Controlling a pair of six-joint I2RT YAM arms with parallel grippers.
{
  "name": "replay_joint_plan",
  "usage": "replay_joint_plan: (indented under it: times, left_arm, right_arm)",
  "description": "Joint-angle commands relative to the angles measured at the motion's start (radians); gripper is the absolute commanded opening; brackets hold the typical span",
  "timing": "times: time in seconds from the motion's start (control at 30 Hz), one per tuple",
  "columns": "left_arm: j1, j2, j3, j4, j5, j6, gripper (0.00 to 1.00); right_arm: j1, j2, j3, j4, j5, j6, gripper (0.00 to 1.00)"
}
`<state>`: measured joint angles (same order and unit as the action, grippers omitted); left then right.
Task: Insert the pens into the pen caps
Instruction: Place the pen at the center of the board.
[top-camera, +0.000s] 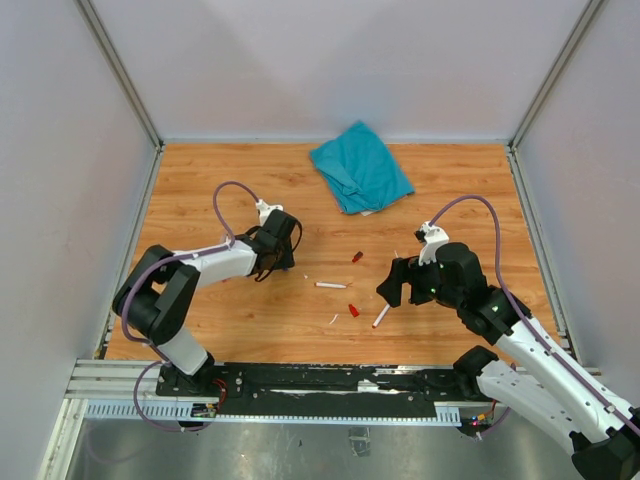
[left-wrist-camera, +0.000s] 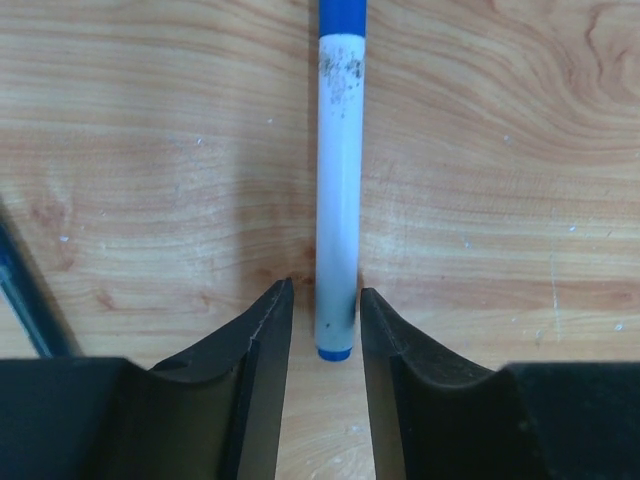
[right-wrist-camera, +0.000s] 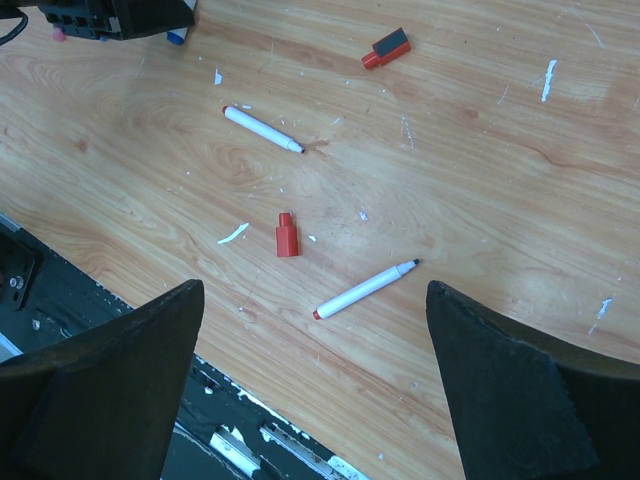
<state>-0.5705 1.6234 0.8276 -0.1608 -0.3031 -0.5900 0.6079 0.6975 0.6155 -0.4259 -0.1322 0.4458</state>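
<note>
In the left wrist view a white-barrelled pen (left-wrist-camera: 339, 180) lies on the wood, with a blue cap (left-wrist-camera: 341, 15) on its far end. Its near blue end sits between the fingertips of my left gripper (left-wrist-camera: 325, 288), which is slightly open, with a narrow gap on each side. My right gripper (right-wrist-camera: 313, 290) hangs wide open above a dark-tipped pen (right-wrist-camera: 365, 290) and a loose red cap (right-wrist-camera: 287, 235). Another white pen (right-wrist-camera: 263, 130) lies farther off. A red and dark cap piece (right-wrist-camera: 386, 48) sits beyond it. From above, the left gripper (top-camera: 270, 258) is left of centre and the right gripper (top-camera: 393, 287) is right of centre.
A crumpled teal cloth (top-camera: 360, 165) lies at the back centre. Small white scraps (right-wrist-camera: 232, 234) dot the wood. The black base rail (top-camera: 330, 385) runs along the near table edge. Grey walls enclose the table on three sides.
</note>
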Motion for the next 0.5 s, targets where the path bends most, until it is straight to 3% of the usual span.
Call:
replay_joint_plan:
  times: [0.0,0.13,0.23,0.47]
  left_arm:
    - [0.006,-0.057,0.035,-0.087,0.003,0.02,0.4]
    - [0.006,-0.151,0.036,-0.085,0.012,0.048,0.44]
    - [0.006,-0.221,0.028,-0.084,0.021,0.077,0.53]
    - [0.021,-0.327,0.008,-0.118,0.01,0.096,0.54]
  right_arm:
    - [-0.012,-0.003,-0.001,-0.009,-0.015,0.006,0.92]
    - [-0.012,-0.003,0.002,-0.021,-0.006,0.001,0.92]
    - [-0.011,-0.003,0.004,-0.026,0.002,0.0,0.92]
    - [-0.012,0.009,0.003,-0.023,0.018,0.008,0.92]
